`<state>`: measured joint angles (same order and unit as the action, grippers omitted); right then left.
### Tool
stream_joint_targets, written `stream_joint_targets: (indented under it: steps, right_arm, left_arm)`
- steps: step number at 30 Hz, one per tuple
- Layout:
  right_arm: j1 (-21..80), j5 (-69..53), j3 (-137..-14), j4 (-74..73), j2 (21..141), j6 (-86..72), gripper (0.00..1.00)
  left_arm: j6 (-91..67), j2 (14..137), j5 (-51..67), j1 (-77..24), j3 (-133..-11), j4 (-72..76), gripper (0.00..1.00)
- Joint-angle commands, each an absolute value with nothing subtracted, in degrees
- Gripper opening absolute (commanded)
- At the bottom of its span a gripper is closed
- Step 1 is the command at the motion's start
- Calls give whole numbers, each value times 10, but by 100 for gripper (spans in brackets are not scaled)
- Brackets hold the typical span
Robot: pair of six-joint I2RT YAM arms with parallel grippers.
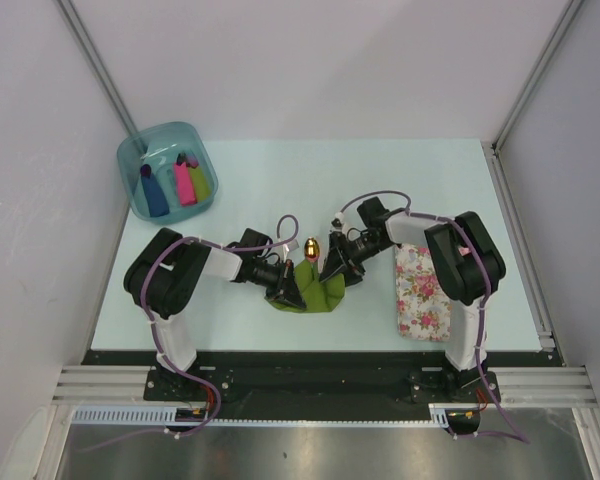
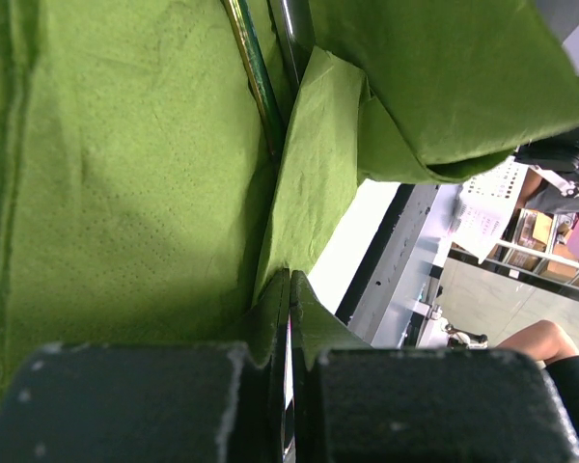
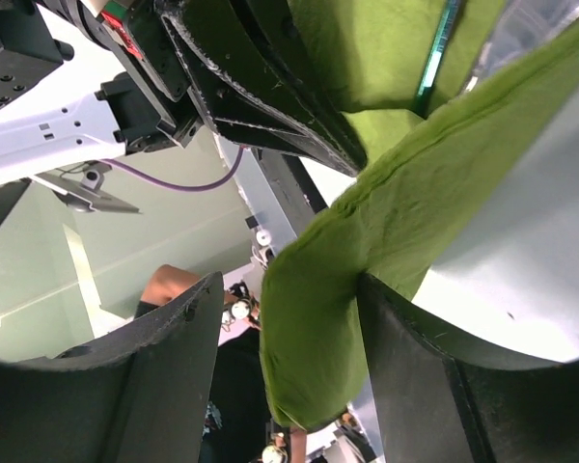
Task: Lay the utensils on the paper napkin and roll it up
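The olive-green paper napkin (image 1: 318, 299) lies bunched and partly folded at the table's near middle, between both grippers. My left gripper (image 1: 291, 290) is shut on a napkin edge; in the left wrist view its fingertips (image 2: 291, 282) pinch the green paper (image 2: 125, 174). Two slim dark utensil handles (image 2: 259, 82) lie in a fold of the napkin there. My right gripper (image 1: 333, 268) is open, and a thick fold of napkin (image 3: 314, 328) hangs between its fingers, resting against the right finger (image 3: 405, 367). A thin utensil handle (image 3: 434, 58) shows in the fold. A shiny rounded utensil head (image 1: 311, 246) sticks out behind the napkin.
A white pink-flowered mat (image 1: 421, 290) lies to the right, partly under the right arm. A blue tub (image 1: 130, 160) at the back left holds blue (image 1: 156, 192), pink (image 1: 184, 184) and lime (image 1: 200, 178) rolls. The pale table (image 1: 280, 180) ends at a black front rail.
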<state>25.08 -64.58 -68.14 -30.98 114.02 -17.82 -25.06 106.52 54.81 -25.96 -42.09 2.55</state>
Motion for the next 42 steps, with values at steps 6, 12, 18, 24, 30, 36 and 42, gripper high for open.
stream_joint_targets:
  steps: [6,12,18,24,30,36,42]
  right_arm:
    - [279,-642,-698,-224,1156,-244,65]
    - [293,-636,-693,-185,1165,-277,70]
    - [301,-638,-679,-135,1162,-318,74]
    - [304,-634,-665,-100,1170,-346,78]
    - [305,-639,-644,-53,1173,-378,82]
    - [304,-635,-642,-45,1180,-379,94]
    - [305,-628,-637,-37,1179,-381,100]
  left_arm:
    - [-238,1074,508,-258,-420,52,0]
    - [-235,1067,510,-257,-420,48,0]
    - [-238,1060,510,-257,-418,53,1]
    - [-243,1055,512,-256,-412,60,1]
    - [-249,1036,516,-246,-405,67,4]
    - [-261,1002,531,-229,-392,76,13]
    - [-273,959,547,-191,-381,59,25]
